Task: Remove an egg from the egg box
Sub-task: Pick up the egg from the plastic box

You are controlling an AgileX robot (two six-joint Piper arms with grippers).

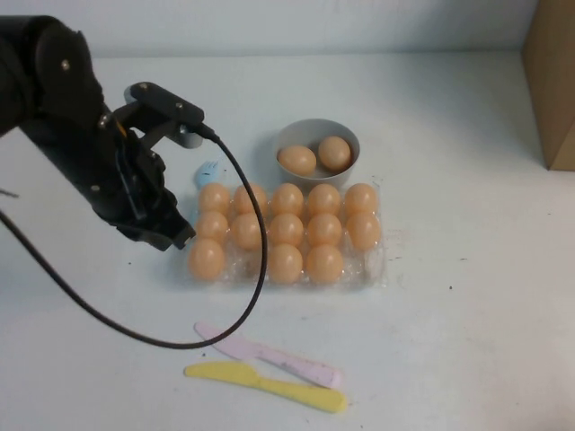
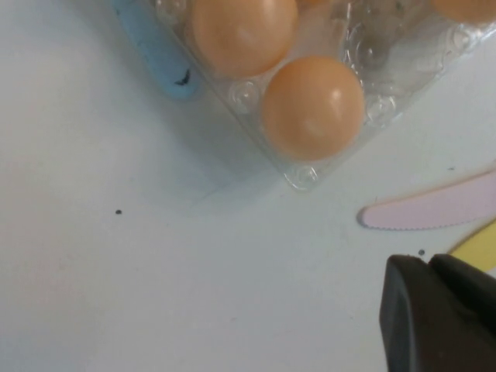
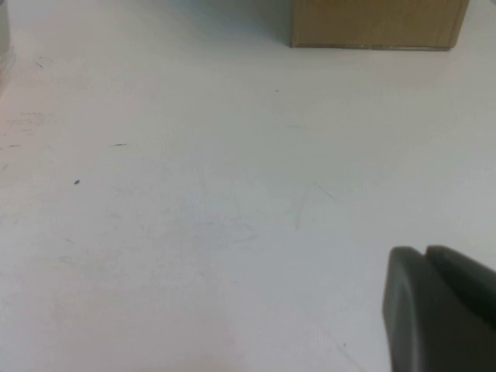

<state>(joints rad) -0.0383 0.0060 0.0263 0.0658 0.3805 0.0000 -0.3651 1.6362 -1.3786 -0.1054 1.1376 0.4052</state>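
Observation:
The egg box (image 1: 371, 266), a clear crinkly plastic tray, lies mid-table with peach-orange eggs in most cups. The front-left corner egg (image 1: 206, 259) also shows in the left wrist view (image 2: 313, 107), in the box's corner (image 2: 302, 177). My left gripper (image 1: 181, 237) is shut and empty, just left of that corner egg and above the table; its tip shows in the left wrist view (image 2: 422, 266). My right gripper (image 3: 426, 258) is shut and empty over bare table. It is out of the high view.
A grey-white bowl (image 1: 292, 134) with two eggs stands behind the box. A small blue thing (image 1: 207, 169) lies at the box's back left. A pink knife (image 1: 269, 354) and a yellow knife (image 1: 269, 386) lie in front. A cardboard box (image 1: 552, 81) stands far right.

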